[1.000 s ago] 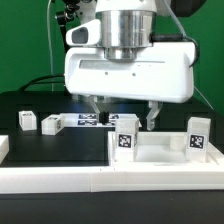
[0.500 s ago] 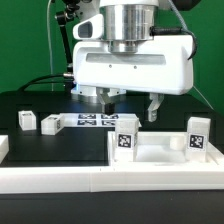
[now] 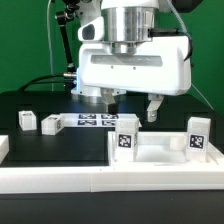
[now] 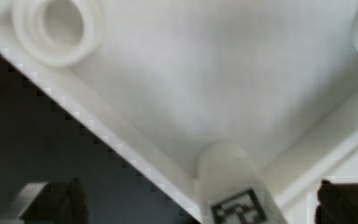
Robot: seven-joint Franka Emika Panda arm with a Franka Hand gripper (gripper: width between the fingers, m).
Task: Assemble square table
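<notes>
The claw [image 3: 128,110] hangs released and empty, directly over the square tabletop [image 3: 160,152] at the near edge of the bench [image 3: 60,150]. The nearest loose leg [image 3: 52,124] lies well apart, toward the exterior view's left.

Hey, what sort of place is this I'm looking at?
Probably a robotics lab test bench: a robot arm hangs over a black table with a green backdrop behind, and the loose white parts and the marker board carry printed tags.
</notes>
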